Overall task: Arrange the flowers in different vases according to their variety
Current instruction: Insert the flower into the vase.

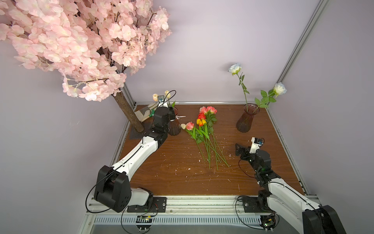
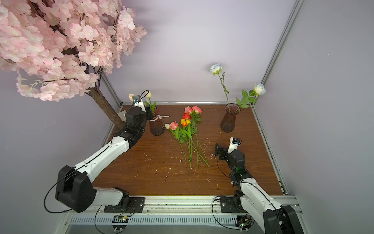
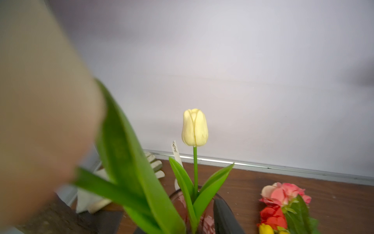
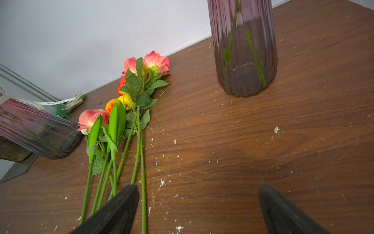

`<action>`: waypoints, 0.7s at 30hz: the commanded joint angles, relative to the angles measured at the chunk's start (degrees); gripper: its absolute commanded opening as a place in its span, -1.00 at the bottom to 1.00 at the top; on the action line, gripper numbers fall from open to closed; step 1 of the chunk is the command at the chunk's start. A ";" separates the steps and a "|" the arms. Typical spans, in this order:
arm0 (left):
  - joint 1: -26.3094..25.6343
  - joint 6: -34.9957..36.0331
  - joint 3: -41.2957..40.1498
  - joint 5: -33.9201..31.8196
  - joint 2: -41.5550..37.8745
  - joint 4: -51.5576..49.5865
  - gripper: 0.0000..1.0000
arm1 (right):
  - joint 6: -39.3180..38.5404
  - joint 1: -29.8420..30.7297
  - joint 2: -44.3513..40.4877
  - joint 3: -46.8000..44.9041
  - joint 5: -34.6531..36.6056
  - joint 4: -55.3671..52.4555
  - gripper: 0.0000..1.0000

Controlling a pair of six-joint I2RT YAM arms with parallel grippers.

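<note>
Dark reddish-brown ribbed glass vase with white ribbon (image 2: 156, 126), far left of wooden worktop (image 2: 141, 174): holds cream tulips (image 3: 194, 127), kept to their kind.
Plain reddish-brown ribbed vase (image 1: 245, 119), far right: white roses (image 1: 235, 68).
Loose pink and red roses and orange-yellow tulips (image 1: 204, 129): lying between, seemingly unsorted.
Left end effector (image 2: 149, 114): at the ribboned neck, partly open, any finger movement impossible to tell.
Right end effector (image 4: 199, 192): spread wide, empty, near the stem ends.
</note>
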 commanded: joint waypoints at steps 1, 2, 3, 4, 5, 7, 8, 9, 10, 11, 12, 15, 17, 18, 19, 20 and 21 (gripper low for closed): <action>0.22 -4.78 -0.38 3.37 -4.48 -3.19 0.01 | 0.55 0.28 0.07 1.08 -0.92 2.14 0.99; 0.02 -5.50 -0.65 4.16 -5.49 -3.83 0.05 | 0.55 0.29 0.13 1.08 -1.05 2.23 0.99; -0.33 -6.24 -1.28 4.79 -6.54 -4.34 0.13 | 0.55 0.31 0.35 1.16 -1.17 2.23 0.99; -0.82 -6.80 -1.87 5.14 -7.55 -4.97 0.19 | 0.55 0.29 0.44 1.17 -1.31 2.39 0.99; -1.33 -7.18 -2.23 5.28 -8.25 -5.51 0.27 | 0.55 0.26 0.56 1.17 -1.41 2.49 0.99; -2.39 -8.38 -3.45 5.42 -9.97 -6.73 0.42 | 0.64 0.31 0.93 1.25 -1.66 2.67 0.99; -2.74 -8.87 -4.02 5.71 -10.65 -7.11 0.48 | 0.64 0.27 1.10 1.26 -1.69 2.70 0.99; -3.15 -9.55 -4.48 6.10 -11.25 -7.77 0.50 | 0.64 0.29 1.21 1.26 -1.78 2.70 0.99; -3.56 -10.42 -5.04 6.56 -11.84 -8.38 0.54 | 0.64 0.32 1.29 1.33 -1.95 2.87 0.99; -3.90 -11.21 -5.41 7.04 -12.28 -8.86 0.56 | 0.64 0.31 1.49 1.35 -2.22 3.00 0.99; -4.41 -12.28 -5.96 7.80 -12.74 -9.39 0.57 | 0.64 0.31 1.55 1.35 -2.50 3.18 0.99; -5.98 -15.52 -7.85 10.04 -13.91 -10.51 0.57 | 0.71 0.26 1.94 1.30 -3.61 3.87 0.99; -6.88 -17.83 -9.55 11.89 -14.53 -10.60 0.57 | 0.73 0.25 2.24 1.41 -4.20 4.23 0.99; -7.41 -19.34 -10.52 12.78 -14.75 -10.51 0.57 | 0.74 0.26 2.43 1.51 -4.28 4.25 0.99; -7.86 -20.41 -11.41 13.69 -14.91 -10.28 0.55 | 0.73 0.26 2.60 1.52 -4.37 4.25 0.99; -8.40 -21.35 -12.28 14.20 -14.89 -10.15 0.53 | 0.79 0.25 2.69 1.52 -4.45 4.29 0.99; -9.19 -22.26 -13.01 14.21 -14.77 -10.07 0.52 | 0.81 0.34 2.80 1.52 -4.58 4.33 0.99</action>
